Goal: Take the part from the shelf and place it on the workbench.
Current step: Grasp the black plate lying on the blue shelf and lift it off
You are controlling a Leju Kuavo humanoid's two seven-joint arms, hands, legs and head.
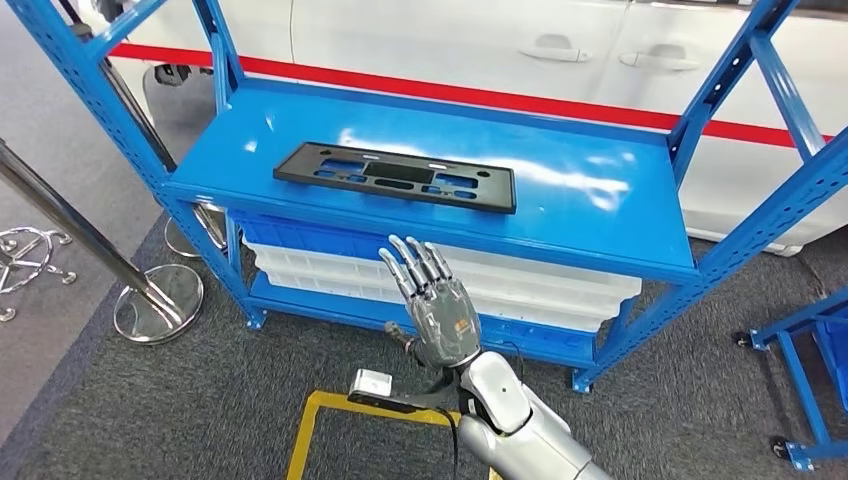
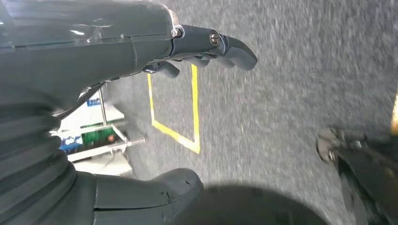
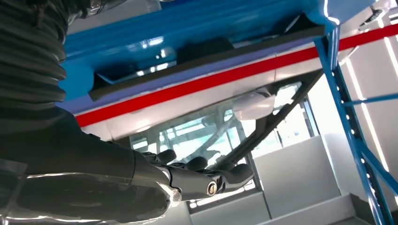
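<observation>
A flat black rectangular part (image 1: 395, 176) with several cut-outs lies on the top board of a blue shelf (image 1: 600, 215). My right hand (image 1: 435, 305) is raised in front of the shelf's front edge, below and nearer than the part, fingers stretched upward and apart, holding nothing. In the right wrist view the part (image 3: 206, 56) appears edge-on on the blue board, beyond my right hand (image 3: 141, 178). My left hand (image 2: 141, 47) hangs over grey carpet, its fingers (image 2: 230, 47) and thumb (image 2: 159, 190) apart with nothing between them.
White bins (image 1: 520, 285) fill the shelf's lower level. A chrome stanchion base (image 1: 158, 302) stands to the left, and a yellow floor marking (image 1: 330, 420) lies near my feet. A white car (image 1: 480, 45) is behind the shelf; another blue frame (image 1: 810, 380) stands at the right.
</observation>
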